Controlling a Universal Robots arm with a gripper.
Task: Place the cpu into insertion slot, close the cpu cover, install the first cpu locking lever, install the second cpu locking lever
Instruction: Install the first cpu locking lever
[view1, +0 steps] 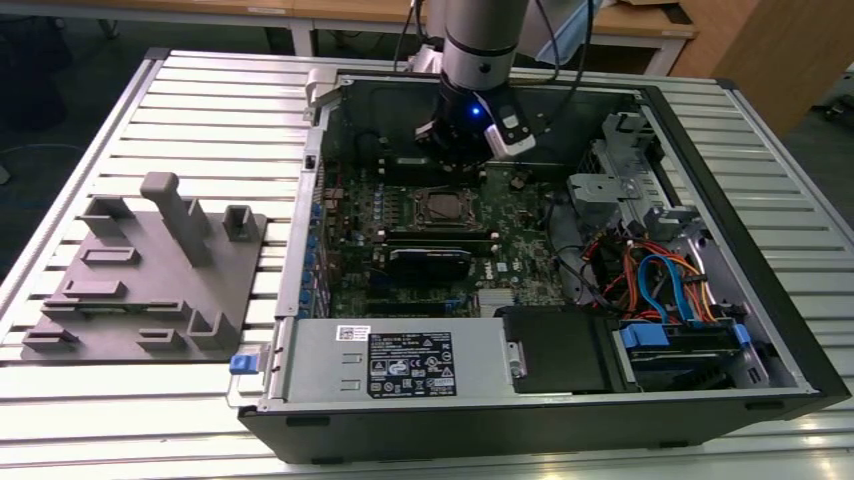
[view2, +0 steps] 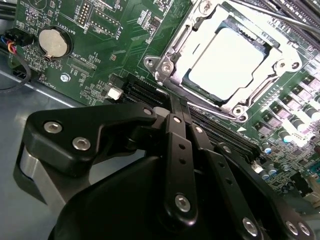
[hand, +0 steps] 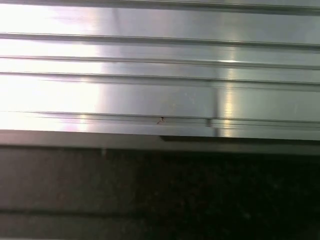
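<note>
Lying seated in the slot (view2: 227, 60) under the cover (view2: 176, 47), the cpu (view2: 227, 57) sits just beyond the tool (view2: 180, 112), whose fingers are pressed together, holding nothing.

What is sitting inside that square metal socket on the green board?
In the second wrist view, the cpu lies in the insertion slot, its silver top showing through the cpu cover that frames it. Whatever lies beneath the chip is hidden.

grey fixture block (view1: 147, 270) | blue cables (view1: 663, 285) | coin battery (view2: 52, 42) | power supply (view1: 387, 365)
</note>
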